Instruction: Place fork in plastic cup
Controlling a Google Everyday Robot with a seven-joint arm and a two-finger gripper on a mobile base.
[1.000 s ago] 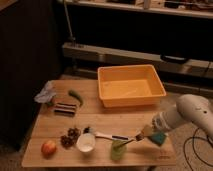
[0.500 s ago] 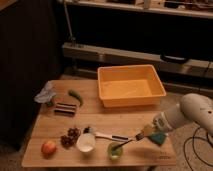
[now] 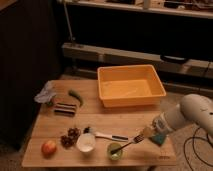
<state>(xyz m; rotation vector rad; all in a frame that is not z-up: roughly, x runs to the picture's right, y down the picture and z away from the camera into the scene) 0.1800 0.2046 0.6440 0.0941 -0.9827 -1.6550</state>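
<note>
The gripper (image 3: 145, 134) sits well above the near right corner of the desk (image 3: 125, 117). Its jaws look clamped on the pale upper end of the fork (image 3: 129, 142), though the grip itself is small in this view. From the jaws, the fork's thin dark shaft slants down and to the camera's left. Its lower end is inside the mouth of the plastic cup (image 3: 115, 151), which stands just below and left of the jaws near the front edge.

Over the last second the jaws have eased slightly up and toward the cup. The shaft's lower end, which had been at the rim, now reads as dipped into the cup, and the cup itself has barely shifted. I judge the insertion to be nearly done. What probably remains is to let go, and because the cup is low and light and the fork is long, a careless release could tip the cup or let the fork lever out.

Just behind the jaws, under the wrist, lies a teal block (image 3: 160, 139). Left of the jaws, beyond the cup, a white utensil (image 3: 106, 135) with a black section lies flat, then a white cup (image 3: 86, 143), and further left an apple (image 3: 48, 147). Well beyond the jaws, toward the far side, stands an orange bin (image 3: 131, 102).
</note>
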